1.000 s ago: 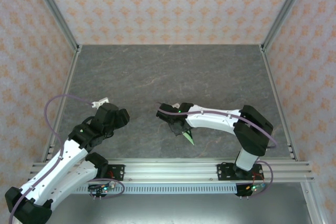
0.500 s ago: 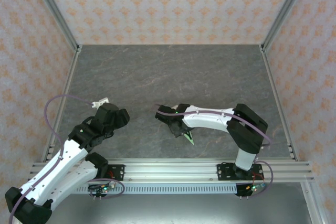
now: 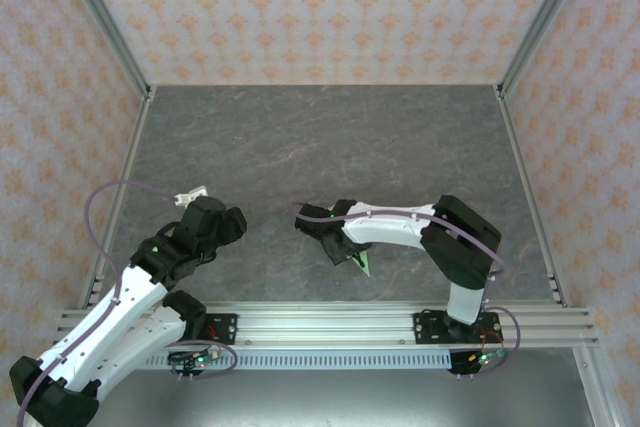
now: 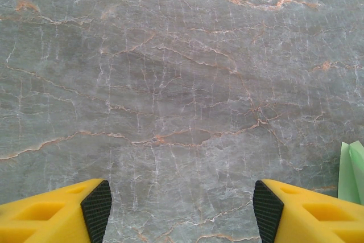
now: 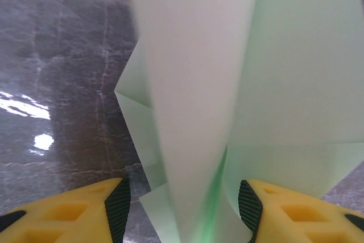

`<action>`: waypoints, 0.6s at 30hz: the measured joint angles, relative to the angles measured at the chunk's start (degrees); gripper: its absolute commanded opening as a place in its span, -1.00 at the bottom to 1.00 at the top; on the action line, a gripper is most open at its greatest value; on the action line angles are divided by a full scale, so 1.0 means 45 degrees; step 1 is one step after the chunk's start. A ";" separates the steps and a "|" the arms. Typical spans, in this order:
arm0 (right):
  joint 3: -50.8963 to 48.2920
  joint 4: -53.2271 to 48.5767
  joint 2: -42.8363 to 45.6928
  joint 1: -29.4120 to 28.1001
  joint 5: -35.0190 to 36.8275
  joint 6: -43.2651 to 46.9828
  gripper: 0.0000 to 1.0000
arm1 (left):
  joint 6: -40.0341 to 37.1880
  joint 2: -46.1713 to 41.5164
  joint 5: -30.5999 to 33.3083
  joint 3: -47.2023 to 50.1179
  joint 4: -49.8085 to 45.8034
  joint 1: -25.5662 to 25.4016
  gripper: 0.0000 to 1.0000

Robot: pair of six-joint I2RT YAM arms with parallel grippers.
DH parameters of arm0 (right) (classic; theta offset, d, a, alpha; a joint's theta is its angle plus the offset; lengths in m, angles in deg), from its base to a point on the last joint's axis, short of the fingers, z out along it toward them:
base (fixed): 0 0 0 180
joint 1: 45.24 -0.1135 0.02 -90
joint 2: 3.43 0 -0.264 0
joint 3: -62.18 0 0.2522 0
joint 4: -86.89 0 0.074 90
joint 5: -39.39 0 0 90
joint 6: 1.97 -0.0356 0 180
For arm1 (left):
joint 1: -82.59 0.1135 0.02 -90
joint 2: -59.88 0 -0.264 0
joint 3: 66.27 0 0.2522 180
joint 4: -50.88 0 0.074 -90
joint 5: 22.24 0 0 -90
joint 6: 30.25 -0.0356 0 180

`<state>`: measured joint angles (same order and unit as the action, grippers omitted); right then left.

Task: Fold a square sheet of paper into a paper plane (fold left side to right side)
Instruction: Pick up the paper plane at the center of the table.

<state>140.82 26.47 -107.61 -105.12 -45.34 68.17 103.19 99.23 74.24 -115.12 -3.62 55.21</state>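
Right gripper [image 5: 183,206] stands with its jaws apart, and the pale green paper [image 5: 244,83] rises between them: a blurred upright fold runs from 6 o'clock to 12 o'clock through the wrist view, with flatter layers spreading toward 3 o'clock. The left-hand pad [image 5: 118,209] sits just off the paper's edge with a sliver of grey surface [image 5: 62,83] between them, while the right-hand pad lies close against the paper; whether it touches cannot be told. From above, the right gripper [image 3: 335,245] is low over the marbled surface [image 3: 320,137], reaching in from its base at 4 o'clock, and a pointed green tip of the paper [image 3: 361,264] pokes out at its 4 o'clock side, near the aluminium rail [image 3: 330,322]. Left gripper [image 3: 228,222] hangs at 9 o'clock from the right one, well apart from it. In its own wrist view the left gripper [image 4: 182,209] is spread wide with only bare surface [image 4: 170,83] between its yellow fingers [image 4: 62,211], and a strip of the paper [image 4: 352,174] shows at the 4 o'clock edge.
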 measured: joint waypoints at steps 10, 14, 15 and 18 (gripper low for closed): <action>0.0000 -0.0141 0.0019 -0.0005 0.0316 -0.0005 -0.12 | 0.0000 0.0000 0.0000 0.0000 0.0000 0.0000 0.39; 0.0000 -0.0248 0.0058 0.0019 0.0525 0.0034 -0.19 | 0.0000 0.0000 0.0005 0.0000 0.0000 0.0000 0.39; 0.0000 -0.0262 0.0068 0.0039 0.0549 0.0049 -0.19 | 0.0000 0.0000 0.0000 0.0000 0.0000 0.0000 0.40; 0.0000 -0.0321 0.0189 0.0121 0.0602 0.0053 -0.19 | 0.0000 0.0005 0.0000 0.0000 0.0005 0.0000 0.40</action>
<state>140.82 25.03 -106.76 -104.57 -42.63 68.41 103.19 99.25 74.24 -115.12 -3.59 55.21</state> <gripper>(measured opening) 0.406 0.697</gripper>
